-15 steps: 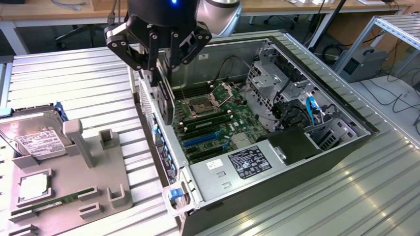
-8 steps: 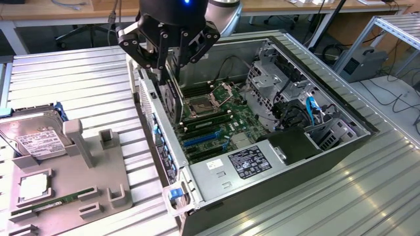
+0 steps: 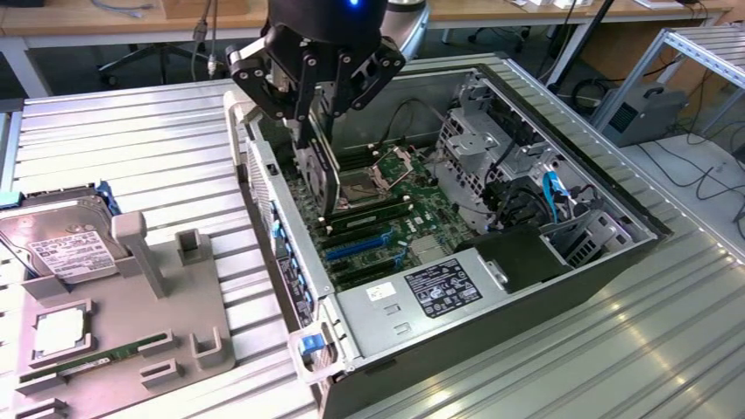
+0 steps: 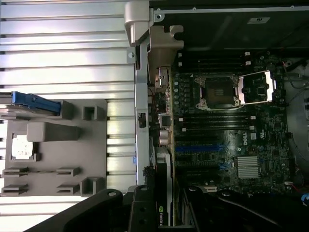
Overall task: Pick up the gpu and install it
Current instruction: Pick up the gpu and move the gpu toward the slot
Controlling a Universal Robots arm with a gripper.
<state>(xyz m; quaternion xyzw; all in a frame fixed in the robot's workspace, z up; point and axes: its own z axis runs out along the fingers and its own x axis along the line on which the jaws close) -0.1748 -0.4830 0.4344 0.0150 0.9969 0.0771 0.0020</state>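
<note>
While the gripper (image 3: 317, 122) hung over the open computer case (image 3: 605, 253), its jaws stood partly closed on the gpu (image 3: 330, 170) — the card was clamped between the fingers and pointed down, upright and edge-on, into the case. It sat close to the case wall on the exterior view's left, above the motherboard (image 3: 402, 205) and just beside the open CPU socket (image 3: 390, 161). Whether its lower edge touched the board could not be told. In the wrist view the gpu (image 4: 163, 212) lay along that same wall, with the blue slots (image 4: 198, 147) near it. On the table's left side stood a gray fixture (image 3: 128, 323) — the hard drive (image 3: 58, 240) at its far corner, the memory stick (image 3: 93, 360) along its near edge.
</note>
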